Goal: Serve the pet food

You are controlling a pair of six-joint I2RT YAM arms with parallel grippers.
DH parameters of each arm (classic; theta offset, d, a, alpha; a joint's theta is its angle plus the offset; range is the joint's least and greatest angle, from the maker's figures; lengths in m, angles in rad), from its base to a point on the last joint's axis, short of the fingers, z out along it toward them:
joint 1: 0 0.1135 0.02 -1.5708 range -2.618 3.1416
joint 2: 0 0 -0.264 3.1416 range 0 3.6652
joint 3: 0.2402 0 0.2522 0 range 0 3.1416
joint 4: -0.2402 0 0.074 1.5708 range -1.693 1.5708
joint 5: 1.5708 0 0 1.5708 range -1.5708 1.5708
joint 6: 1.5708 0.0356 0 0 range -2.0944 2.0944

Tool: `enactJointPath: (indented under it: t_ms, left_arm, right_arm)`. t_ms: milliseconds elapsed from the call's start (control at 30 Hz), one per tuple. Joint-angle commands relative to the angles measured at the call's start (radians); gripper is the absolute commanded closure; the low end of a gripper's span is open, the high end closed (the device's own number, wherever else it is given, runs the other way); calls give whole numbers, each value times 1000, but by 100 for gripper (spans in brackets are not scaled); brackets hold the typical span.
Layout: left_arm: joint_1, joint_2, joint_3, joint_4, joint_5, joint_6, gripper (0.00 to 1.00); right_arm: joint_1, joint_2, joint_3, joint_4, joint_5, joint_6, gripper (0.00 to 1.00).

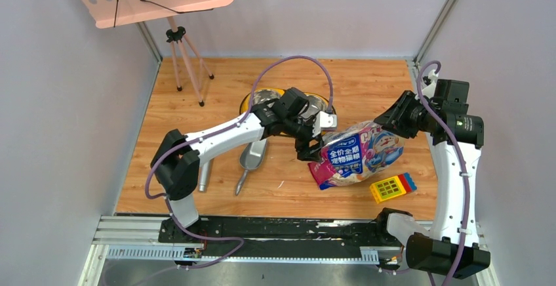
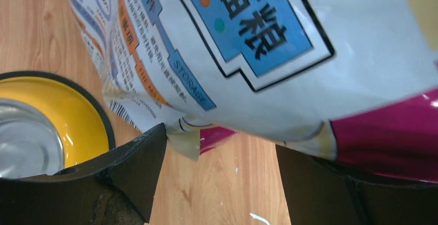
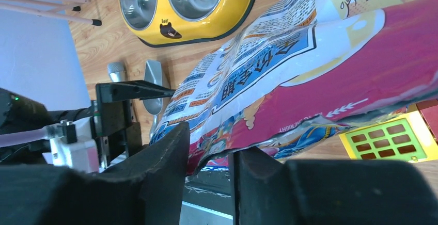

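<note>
Left pincer (image 2: 221,141): fingers wide apart, bag's bottom edge sitting between them
Right pincer (image 3: 209,143): closing on the bag's other end
Bag (image 1: 357,155): on the table (image 1: 367,82), right by the feeder (image 3: 237,8); can't see any kibble
Bag print: "猫粮", plus "STORAGE"
Feeder logo: lil bear face, "Bear"

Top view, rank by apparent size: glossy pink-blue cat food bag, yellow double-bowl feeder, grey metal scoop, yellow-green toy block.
1. Glossy pink-blue cat food bag.
2. Yellow double-bowl feeder, though partly hidden.
3. Grey metal scoop and yellow-green toy block look about alike; not ranked.
</note>
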Motion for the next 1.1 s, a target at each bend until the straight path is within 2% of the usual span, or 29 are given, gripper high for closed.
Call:
enactJointPath:
  t_ms: [0, 67, 167, 233, 367, 467, 600, 767, 833, 900, 1033, 1067]
  left_arm:
    - [-44, 45, 0, 126, 41, -17, 16]
    - [-71, 64, 8, 136, 44, -23, 16]
    - [-107, 89, 13, 165, 50, -36, 17]
    - [-142, 95, 18, 187, 51, -49, 17]
    - [-202, 100, 31, 254, 4, -96, 13]
    - [-207, 93, 44, 216, -52, -61, 11]
    - [-144, 4, -8, 169, -79, -40, 11]
    - [82, -151, -130, 153, -87, -166, 10]
    - [121, -156, -145, 129, -163, -197, 11]
    - [128, -129, -128, 116, -305, -265, 12]
    - [135, -33, -41, 93, -735, -502, 12]
    - [140, -3, -22, 97, -763, -556, 12]
  right_arm:
    - [-4, -18, -18, 55, -38, -2, 70]
    - [-4, -17, -28, 68, -40, -4, 74]
    - [-4, -7, -14, 88, -40, -14, 90]
    - [-4, 8, 8, 104, -48, -26, 97]
    - [-4, 47, 58, 140, -62, -31, 98]
    - [-2, 89, 100, 164, -84, -24, 99]
    - [-3, 128, 141, 181, -94, -22, 99]
    - [-3, 129, 150, 178, -96, -36, 100]
    - [-3, 123, 138, 180, -97, -33, 100]
    - [-2, 119, 125, 181, -96, -30, 100]
    - [-2, 110, 114, 177, -94, -33, 100]
    - [-2, 110, 115, 173, -94, -35, 100]
